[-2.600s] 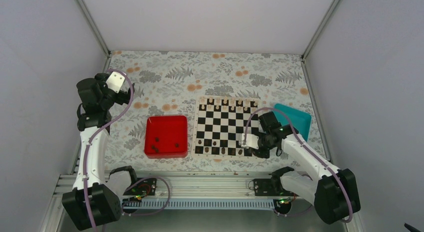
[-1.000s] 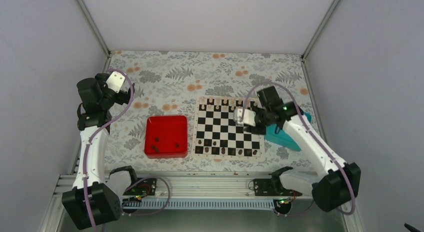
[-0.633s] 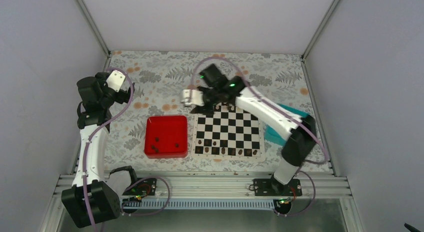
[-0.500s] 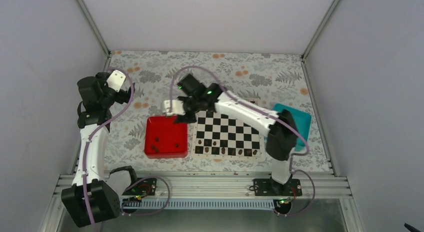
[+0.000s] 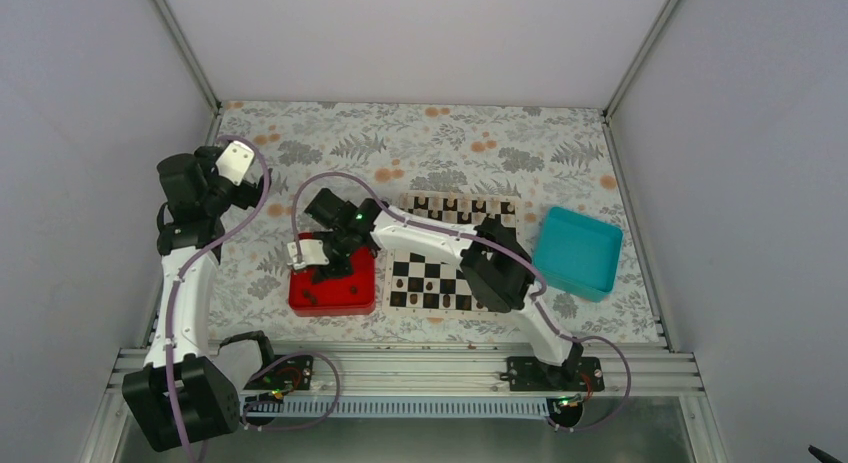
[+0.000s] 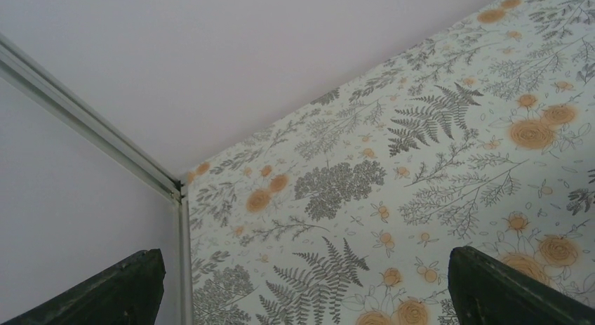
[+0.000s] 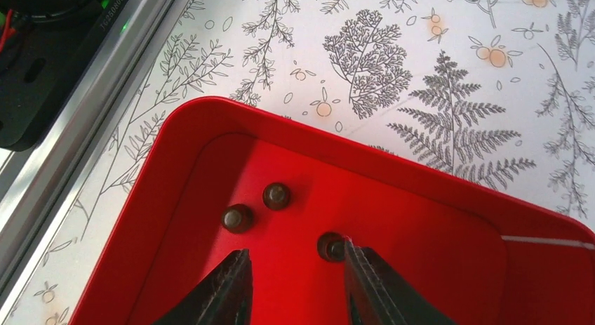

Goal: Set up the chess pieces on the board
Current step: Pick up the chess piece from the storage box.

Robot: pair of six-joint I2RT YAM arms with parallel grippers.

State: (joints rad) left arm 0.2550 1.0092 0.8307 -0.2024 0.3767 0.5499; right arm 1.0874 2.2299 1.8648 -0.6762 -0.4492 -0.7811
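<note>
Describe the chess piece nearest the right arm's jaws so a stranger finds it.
Start at the red tray left of the chessboard. Four dark pieces lie inside; take the piece beside a jaw tip, apart from the close pair.

Red tray (image 5: 332,307), teal tray (image 5: 576,251), possibly cloth-covered floral table (image 5: 450,143)

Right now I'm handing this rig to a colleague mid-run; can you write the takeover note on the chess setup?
Left gripper: open, empty, pointing toward the floral tablecloth's far-left corner.
Right gripper: jaws apart, nothing between them, low over the red square plastic tray, one finger beside a piece.
Pieces: four small dark brown chess pieces sit in that tray; other dark pieces stand on the near rows of the black-and-cream chessboard, partly hidden by the right arm.
Done: some dark pieces placed.
Left: move the tray's four to the board.
</note>
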